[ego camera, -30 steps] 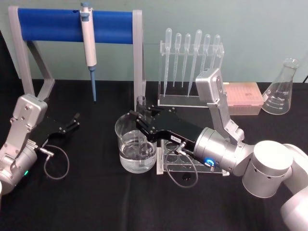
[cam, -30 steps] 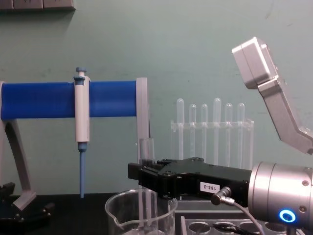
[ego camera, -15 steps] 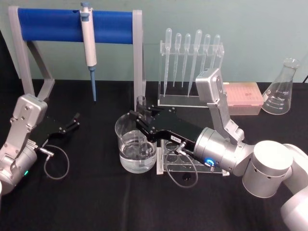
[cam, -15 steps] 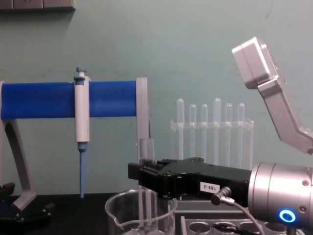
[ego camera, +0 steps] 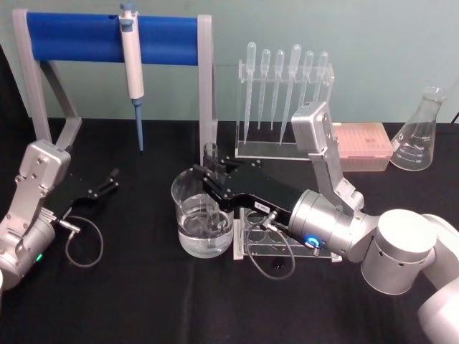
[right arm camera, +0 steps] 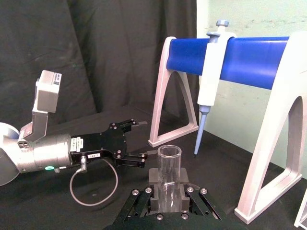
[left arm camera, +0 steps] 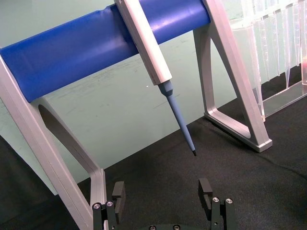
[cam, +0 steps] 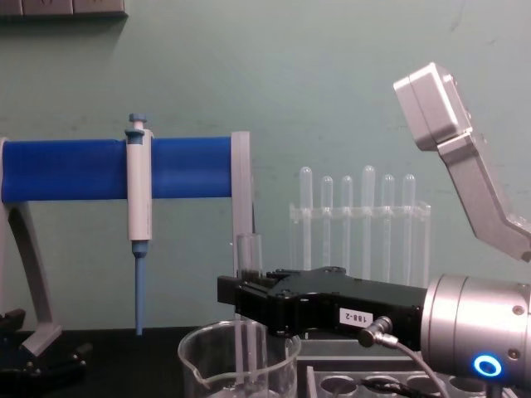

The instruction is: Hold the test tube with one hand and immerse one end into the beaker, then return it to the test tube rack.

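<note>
The test tube (ego camera: pixel 210 154) stands upright with my right gripper (ego camera: pixel 206 177) shut on its upper part. Its lower end reaches down inside the beaker (ego camera: pixel 188 228), which holds some clear liquid. From the chest, the test tube (cam: pixel 248 251) pokes up above the black right gripper (cam: pixel 247 300), and the tube's shaft runs down into the beaker (cam: pixel 202 362). In the right wrist view the test tube (right arm camera: pixel 169 167) sits between the fingers (right arm camera: pixel 153 176). My left gripper (ego camera: pixel 110 179) rests open on the table at the left, well clear of the beaker; it also shows as the open left gripper (left arm camera: pixel 162 190).
A blue-bar stand (ego camera: pixel 79 37) holding a pipettor (ego camera: pixel 132 66) stands at the back left. A rack of plastic pipettes (ego camera: pixel 285 93) is behind the beaker. A clear holed rack (ego camera: pixel 267 240) lies under my right arm. A pink tip box (ego camera: pixel 364 147) and a flask (ego camera: pixel 419 132) are at the back right.
</note>
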Controlling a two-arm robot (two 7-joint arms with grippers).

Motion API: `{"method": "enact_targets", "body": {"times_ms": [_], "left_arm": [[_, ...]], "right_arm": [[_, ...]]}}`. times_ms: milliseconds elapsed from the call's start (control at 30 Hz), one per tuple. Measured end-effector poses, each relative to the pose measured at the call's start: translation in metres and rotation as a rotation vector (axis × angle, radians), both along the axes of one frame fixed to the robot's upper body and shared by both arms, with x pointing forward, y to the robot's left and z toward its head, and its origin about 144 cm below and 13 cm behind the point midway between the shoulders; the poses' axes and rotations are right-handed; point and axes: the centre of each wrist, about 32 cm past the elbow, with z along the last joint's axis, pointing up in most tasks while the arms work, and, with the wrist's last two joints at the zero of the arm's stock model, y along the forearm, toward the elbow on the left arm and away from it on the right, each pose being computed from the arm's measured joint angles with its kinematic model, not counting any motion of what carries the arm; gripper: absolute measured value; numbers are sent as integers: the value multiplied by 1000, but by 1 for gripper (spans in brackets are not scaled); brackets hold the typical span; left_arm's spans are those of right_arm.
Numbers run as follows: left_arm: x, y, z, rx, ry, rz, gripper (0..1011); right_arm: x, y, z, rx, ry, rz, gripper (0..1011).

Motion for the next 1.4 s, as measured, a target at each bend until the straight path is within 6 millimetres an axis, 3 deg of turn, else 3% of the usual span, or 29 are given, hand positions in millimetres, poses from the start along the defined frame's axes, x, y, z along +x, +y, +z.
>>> {"method": "enact_targets", "body": {"times_ms": [833,1000,1233,1400], "left_arm": [[0,0,0,0,0,0,1000],[0,0,0,0,0,0,1000],[0,0,0,0,0,0,1000],[0,0,0,0,0,0,1000]], "right_arm": [[0,0,5,9,-11,0,225],[-3,-1,25,41,-58,13,225],[-12,-10,77,67,-168,20,225],[-21,-23,103,73,-219,-4,225]]}}
